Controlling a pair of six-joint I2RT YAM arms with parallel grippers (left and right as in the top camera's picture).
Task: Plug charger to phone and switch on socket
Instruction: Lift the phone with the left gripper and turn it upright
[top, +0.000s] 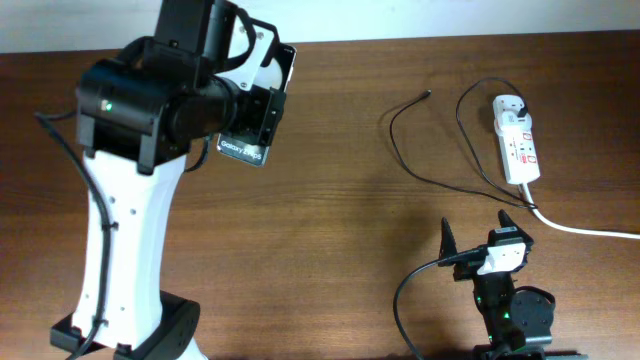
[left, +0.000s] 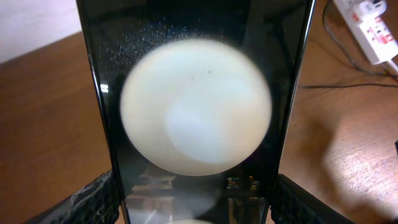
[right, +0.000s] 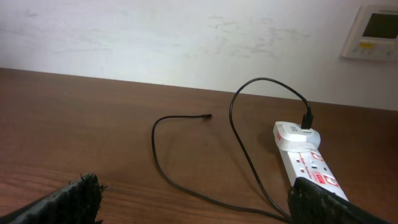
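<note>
My left gripper (top: 262, 112) is shut on the phone (top: 246, 150), a black slab with white lettering, and holds it above the table at the back left. In the left wrist view the phone (left: 196, 112) fills the frame between the fingers (left: 196, 208), its glass reflecting a round light. The charger's thin black cable (top: 400, 150) lies loose, its free tip (top: 428, 94) on the table and its plug (top: 521, 105) in the white socket strip (top: 518, 145). My right gripper (top: 478, 232) is open and empty, just in front of the cable (right: 155, 146) and the socket (right: 305, 158).
The socket's thick white cord (top: 585, 229) runs off to the right edge. The left arm's white column (top: 120, 260) stands at the front left. A wall panel (right: 376, 31) hangs behind the table. The socket also shows in the left wrist view (left: 373, 28).
</note>
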